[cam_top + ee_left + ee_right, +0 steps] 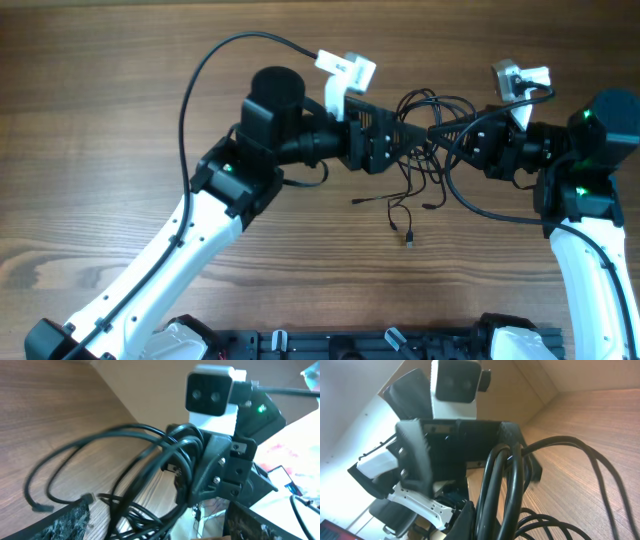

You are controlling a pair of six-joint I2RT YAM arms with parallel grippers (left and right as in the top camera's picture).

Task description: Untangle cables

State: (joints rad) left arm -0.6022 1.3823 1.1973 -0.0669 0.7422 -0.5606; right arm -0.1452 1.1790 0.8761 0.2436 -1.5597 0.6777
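**Cables bunched between the two grippers, only the right one gripping**

The cables you are working with are held up above the wooden desk [120,60]. The left arm [190,240] is the largest thing over it, slanting from the near-left corner to the left side of the cables [425,108]. The right arm [590,250] stands at the right edge and bends in to the cables' right side.

Your left gripper [398,135] is just left of the cables and its jaws stand wide apart. In the left wrist view its two fingers [75,520] show at the bottom corners, and several strands pass through the gap between them. You cannot tell from that view whether any strand touches a finger.

Your right gripper [455,135] is just right of the cables and faces the left one. Its jaws are clamped on a bunch of strands, which the left wrist view shows drawn tightly together at its tip.

The cables are one black tangle between the two grippers. Loops fan out on the far side of the tangle, and loose strands trail toward the near side.

The small plug ends [410,240] hang above the desk just nearer to you than the tangle, apart from one another.
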